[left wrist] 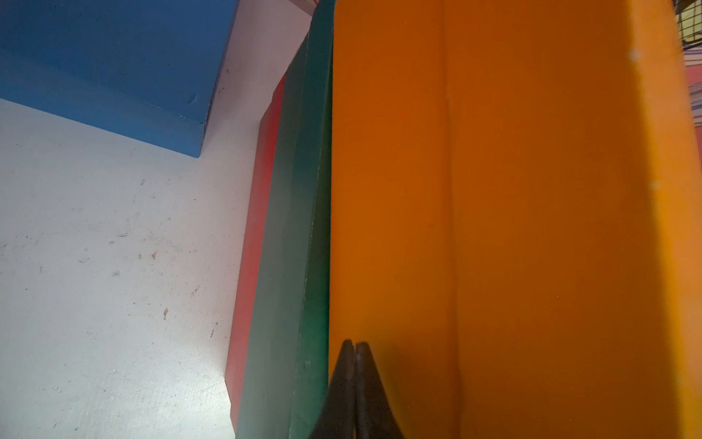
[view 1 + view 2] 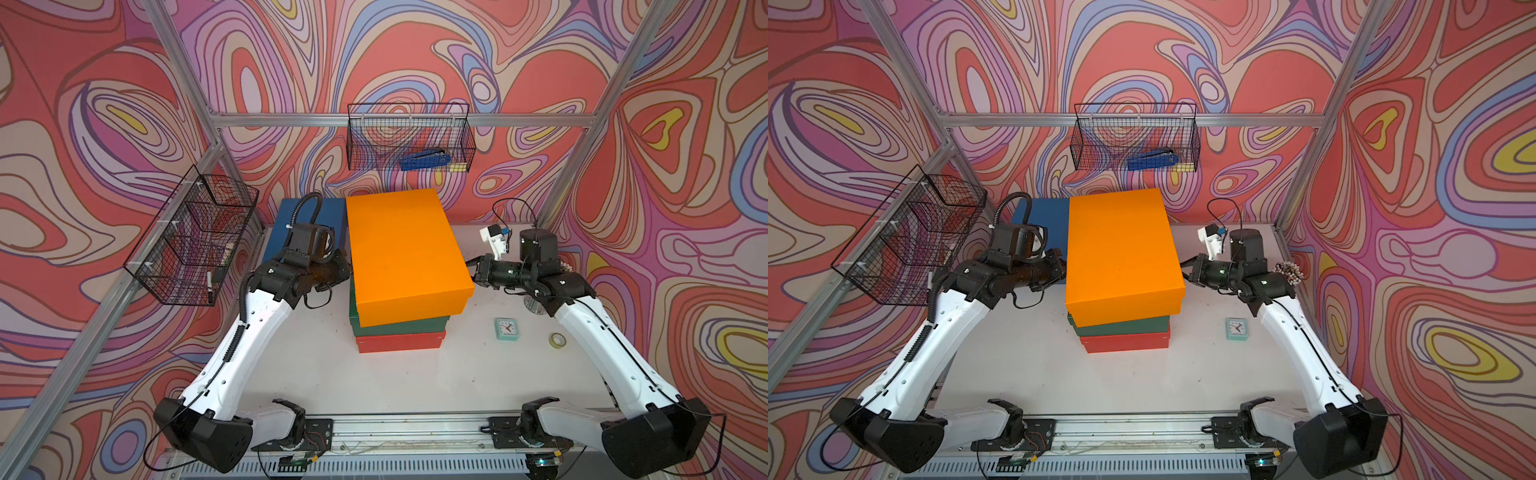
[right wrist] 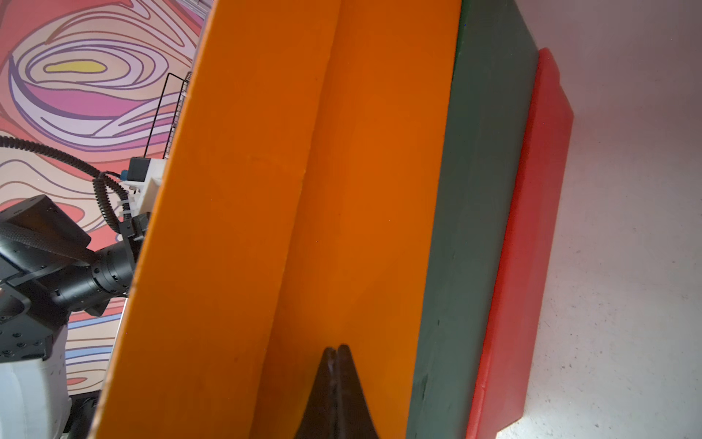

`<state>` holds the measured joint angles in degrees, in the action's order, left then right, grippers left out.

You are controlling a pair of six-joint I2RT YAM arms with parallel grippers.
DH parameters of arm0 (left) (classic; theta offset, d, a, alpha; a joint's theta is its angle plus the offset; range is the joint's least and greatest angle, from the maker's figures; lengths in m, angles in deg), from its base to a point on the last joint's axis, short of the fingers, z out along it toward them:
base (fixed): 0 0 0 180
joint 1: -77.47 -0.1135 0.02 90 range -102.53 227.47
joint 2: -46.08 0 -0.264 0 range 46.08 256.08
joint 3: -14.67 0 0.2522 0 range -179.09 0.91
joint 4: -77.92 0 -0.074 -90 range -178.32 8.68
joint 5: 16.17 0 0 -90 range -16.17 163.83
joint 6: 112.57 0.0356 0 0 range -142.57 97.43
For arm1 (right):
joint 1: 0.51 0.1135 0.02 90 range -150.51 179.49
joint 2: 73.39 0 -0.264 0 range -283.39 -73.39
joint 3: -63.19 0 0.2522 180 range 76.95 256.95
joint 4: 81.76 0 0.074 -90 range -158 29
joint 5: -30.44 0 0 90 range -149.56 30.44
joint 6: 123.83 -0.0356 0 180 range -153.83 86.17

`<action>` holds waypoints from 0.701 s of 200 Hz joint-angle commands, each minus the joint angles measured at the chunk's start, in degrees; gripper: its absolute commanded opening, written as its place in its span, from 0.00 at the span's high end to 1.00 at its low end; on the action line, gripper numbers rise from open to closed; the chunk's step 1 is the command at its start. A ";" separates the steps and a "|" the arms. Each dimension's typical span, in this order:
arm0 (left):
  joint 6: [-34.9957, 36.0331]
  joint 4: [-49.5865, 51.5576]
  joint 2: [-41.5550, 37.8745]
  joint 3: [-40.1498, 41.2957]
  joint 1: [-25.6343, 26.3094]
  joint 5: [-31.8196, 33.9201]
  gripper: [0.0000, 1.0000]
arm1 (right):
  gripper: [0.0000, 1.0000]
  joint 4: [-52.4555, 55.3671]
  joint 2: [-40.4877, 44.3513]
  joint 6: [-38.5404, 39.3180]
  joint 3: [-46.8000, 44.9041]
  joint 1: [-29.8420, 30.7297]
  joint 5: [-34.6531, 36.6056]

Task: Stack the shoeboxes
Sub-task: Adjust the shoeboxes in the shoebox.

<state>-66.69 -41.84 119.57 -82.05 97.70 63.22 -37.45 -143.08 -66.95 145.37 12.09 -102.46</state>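
Note:
Three shoeboxes form a pile mid-table in both top views: red [image 2: 399, 343] [image 2: 1125, 343] at the bottom, dark green [image 2: 399, 326] [image 2: 1121, 326] on it, orange [image 2: 407, 253] [image 2: 1121, 249] on top, skewed and overhanging toward the right. The blue shoebox [image 2: 332, 216] [image 1: 114, 57] lies apart on the table at the back left. My left gripper [image 2: 347, 270] [image 1: 354, 344] is shut, its tips against the orange box's [image 1: 494, 190] left side wall. My right gripper [image 2: 469, 264] [image 3: 335, 347] is shut too, tips against the orange box's [image 3: 304, 190] right side wall. Neither holds anything between its fingers.
A black wire basket [image 2: 195, 237] hangs on the left wall. Another [image 2: 409, 137] on the back wall holds a blue stapler [image 2: 424, 160]. A small clock [image 2: 507, 329] and a tape roll [image 2: 557, 340] lie on the white table [image 2: 291, 374] at right, near my right arm.

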 commanded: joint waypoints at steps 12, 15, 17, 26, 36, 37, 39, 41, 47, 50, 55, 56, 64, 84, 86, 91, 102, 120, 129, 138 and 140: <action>1.18 -1.22 2.52 -4.83 0.25 -0.11 0.94 | 1.00 -4.10 -1.63 -1.18 2.12 2.58 -4.04; 1.22 -1.17 2.67 -5.08 0.31 -0.14 0.94 | 1.00 -4.28 -1.74 -1.27 2.11 2.74 -4.08; 1.23 -1.14 2.85 -5.21 0.26 -0.12 0.94 | 1.00 -4.42 -1.87 -1.25 2.14 2.88 -4.12; 1.07 -0.88 3.36 -5.60 0.29 -0.05 0.94 | 1.00 -4.74 -2.28 -1.50 2.37 3.34 -4.08; 1.05 -0.73 3.83 -5.77 0.31 -0.11 0.94 | 1.00 -5.17 -2.79 -1.56 2.58 3.81 -4.13; 1.05 -0.71 3.84 -5.79 0.28 -0.11 0.94 | 1.00 -5.20 -2.80 -1.58 2.63 3.82 -4.13; 1.05 -0.63 3.89 -5.74 0.26 -0.11 0.94 | 1.00 -5.29 -2.82 -1.59 2.67 4.05 -4.13; 1.01 -0.56 3.93 -5.73 0.25 -0.05 0.94 | 1.00 -5.38 -2.93 -1.61 2.70 4.15 -4.08; 0.96 -0.41 3.94 -5.56 0.32 0.05 0.94 | 1.00 -5.54 -3.11 -1.64 2.83 4.50 -4.05; 0.96 -0.42 3.94 -5.41 0.27 0.11 0.94 | 1.00 -5.62 -3.15 -1.69 2.93 4.65 -4.05; 1.04 -0.38 3.86 -5.12 0.25 0.28 0.94 | 1.00 -5.86 -3.23 -1.76 3.02 4.93 -4.03; 1.09 -0.36 3.86 -5.07 0.29 0.30 0.94 | 1.00 -5.90 -3.24 -1.72 3.03 5.00 -4.04; 1.14 -0.06 3.64 -4.60 0.18 0.93 0.94 | 1.00 -6.11 -3.40 -1.85 3.10 5.43 -4.04; 1.27 0.03 3.16 -3.17 -0.49 1.51 0.94 | 1.00 -6.05 -3.78 -1.90 3.37 6.09 -4.12; 1.26 0.02 3.08 -3.06 -0.53 1.52 0.94 | 1.00 -6.03 -3.78 -1.87 3.38 6.18 -4.12; 1.31 0.02 2.97 -2.73 -0.71 1.56 0.94 | 1.00 -5.98 -3.75 -1.87 3.37 6.27 -4.13; 1.39 -0.01 2.72 -2.05 -1.17 1.83 0.94 | 1.00 -5.85 -3.74 -1.94 3.29 6.38 -4.13; 1.49 -0.22 2.44 -0.54 -2.13 2.19 0.94 | 1.00 -5.63 -3.42 -1.87 3.12 6.60 -4.46; 1.49 -0.42 2.51 0.17 -2.83 2.19 0.93 | 1.00 -5.67 -3.16 -2.00 3.03 6.79 -4.55; 1.41 -0.68 2.68 0.84 -3.58 1.75 0.92 | 1.00 -5.61 -2.79 -1.96 2.89 6.91 -4.48; 1.36 -0.75 2.77 0.97 -3.72 1.56 0.92 | 1.00 -5.59 -2.68 -1.95 2.82 6.91 -4.48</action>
<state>-65.82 -41.77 121.45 -83.49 94.24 66.39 -41.06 -146.58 -68.66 147.14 15.74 -100.49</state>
